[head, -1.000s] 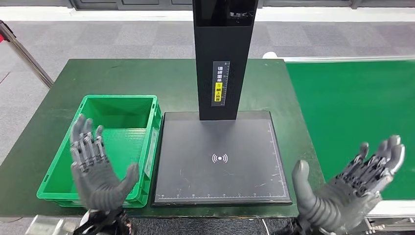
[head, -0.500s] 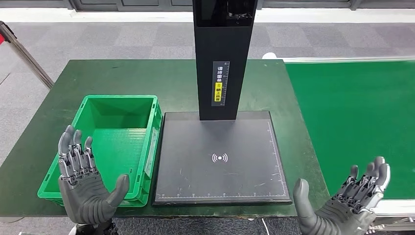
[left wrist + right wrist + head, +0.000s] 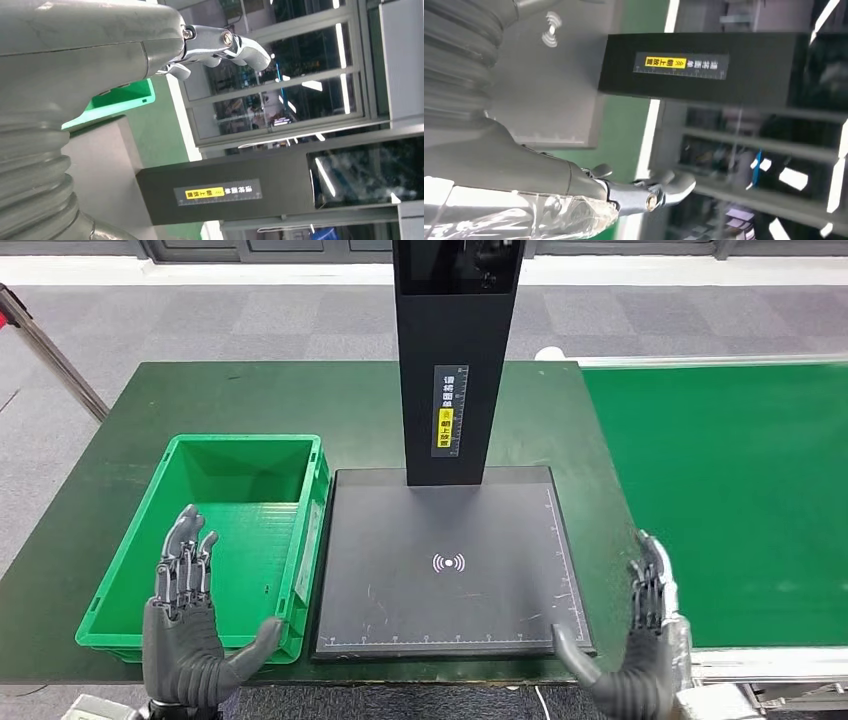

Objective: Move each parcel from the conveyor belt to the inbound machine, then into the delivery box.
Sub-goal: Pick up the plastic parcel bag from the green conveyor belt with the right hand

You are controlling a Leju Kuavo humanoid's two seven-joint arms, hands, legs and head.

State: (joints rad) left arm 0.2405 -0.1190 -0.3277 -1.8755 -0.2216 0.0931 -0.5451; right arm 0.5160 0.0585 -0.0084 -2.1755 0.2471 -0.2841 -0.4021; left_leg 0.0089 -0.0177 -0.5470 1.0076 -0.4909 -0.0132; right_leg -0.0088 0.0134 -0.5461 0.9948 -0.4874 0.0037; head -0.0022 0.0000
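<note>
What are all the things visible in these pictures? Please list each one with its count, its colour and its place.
table: one, dark green, under the box and the machine.
delivery box: one, bright green, on the table's left part, nothing inside.
inbound machine: one, black, flat plate with a white signal mark, beside the box on its right; a black upright column with a yellow and white label rises at its far edge.
conveyor belt: one, green, to the right of the table, no parcel on it.
floor: grey carpet tiles, behind the table.
left hand: one, grey, fingers apart, over the box's near edge.
right hand: one, grey, fingers apart, by the plate's near right corner.
</note>
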